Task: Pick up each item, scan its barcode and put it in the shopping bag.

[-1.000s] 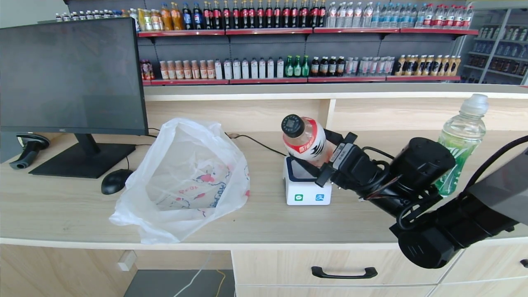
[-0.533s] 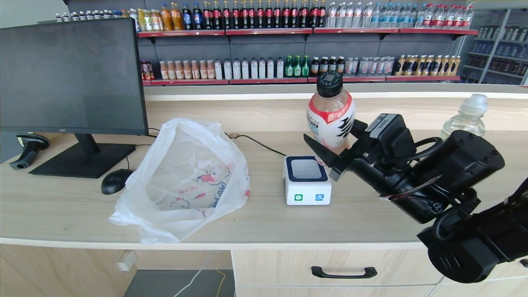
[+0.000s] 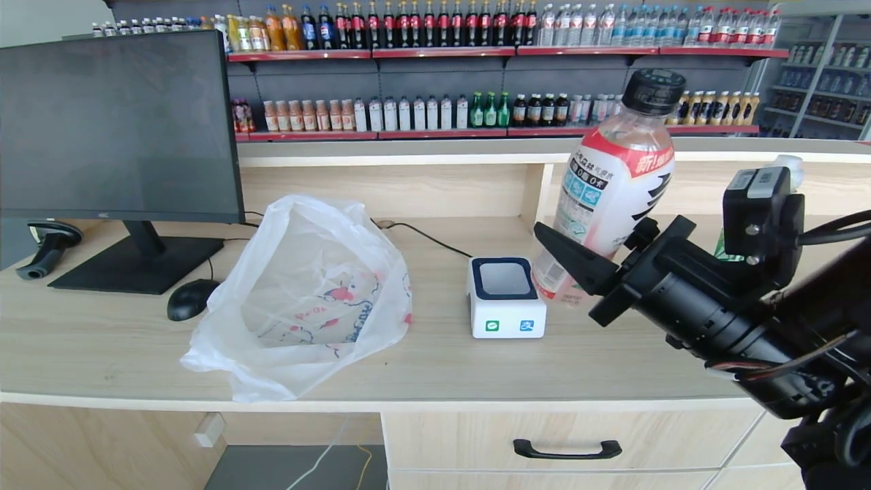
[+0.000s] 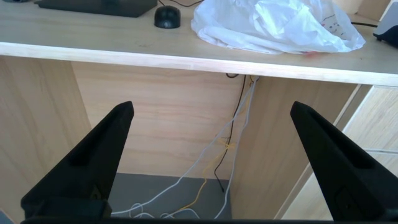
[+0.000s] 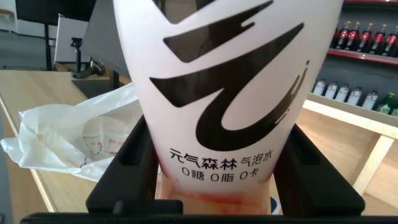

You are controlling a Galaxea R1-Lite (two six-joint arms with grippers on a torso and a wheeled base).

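My right gripper (image 3: 590,248) is shut on a drink bottle (image 3: 612,184) with a black cap and a white and red label. It holds the bottle nearly upright in the air, just right of the white barcode scanner (image 3: 505,296) on the counter. In the right wrist view the bottle (image 5: 230,93) sits between the two fingers (image 5: 134,168). The white plastic shopping bag (image 3: 306,299) lies open on the counter left of the scanner. My left gripper (image 4: 208,162) hangs open below the counter edge (image 4: 186,62), holding nothing.
A second clear bottle with a green label (image 3: 789,163) stands behind my right wrist. At the far left of the counter are a monitor (image 3: 116,129), a mouse (image 3: 190,299) and a handheld scanner (image 3: 47,245). Drink shelves line the back wall.
My right arm has lifted the bottle off the scanner, turned it from tilted to nearly upright, and carried it up and to the right. The bag and scanner have not moved.
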